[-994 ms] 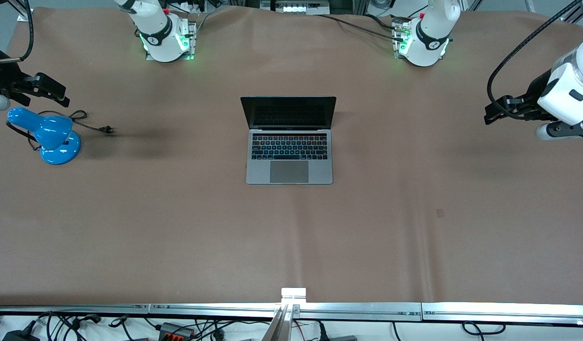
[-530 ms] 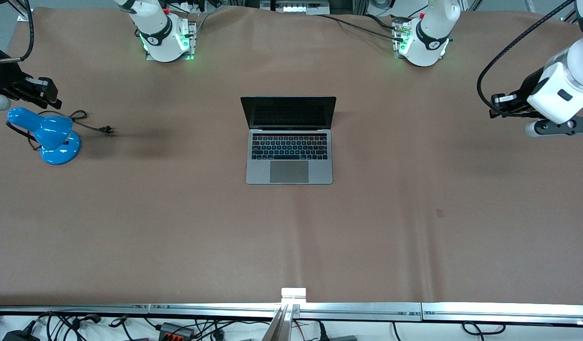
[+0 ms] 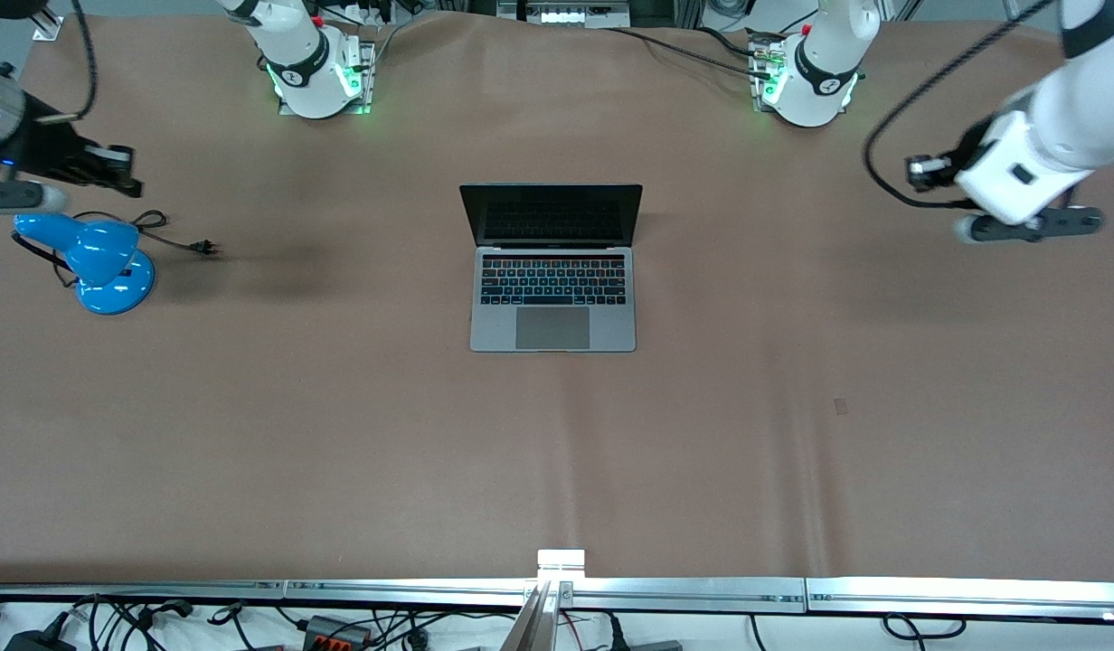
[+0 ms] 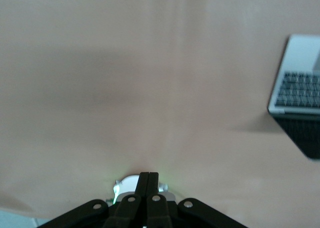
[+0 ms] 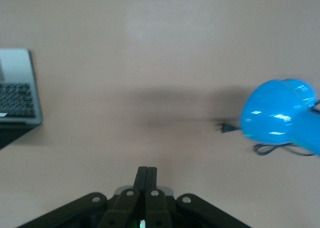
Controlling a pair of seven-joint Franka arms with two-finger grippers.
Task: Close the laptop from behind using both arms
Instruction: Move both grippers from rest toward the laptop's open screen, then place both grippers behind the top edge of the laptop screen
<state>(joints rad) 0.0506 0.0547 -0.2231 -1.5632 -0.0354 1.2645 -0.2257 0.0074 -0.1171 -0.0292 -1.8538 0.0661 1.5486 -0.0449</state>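
The silver-grey laptop (image 3: 552,312) stands open in the middle of the table, its black screen upright and facing the front camera. It also shows at the edge of the left wrist view (image 4: 300,90) and of the right wrist view (image 5: 17,87). My left gripper (image 3: 919,170) is shut and empty, up over bare table at the left arm's end, well apart from the laptop; its fingers are pressed together (image 4: 148,180). My right gripper (image 3: 127,176) is shut and empty, up over the table beside a blue lamp at the right arm's end (image 5: 146,174).
A blue desk lamp (image 3: 96,258) lies at the right arm's end with its black cord and plug (image 3: 204,245) on the brown table cover; it also shows in the right wrist view (image 5: 280,115). The two arm bases (image 3: 317,77) (image 3: 806,81) stand along the table's edge.
Both arms have swung. The left gripper has moved toward the laptop's end and toward the bases. The right gripper has shifted slightly above the lamp. The laptop has not moved.
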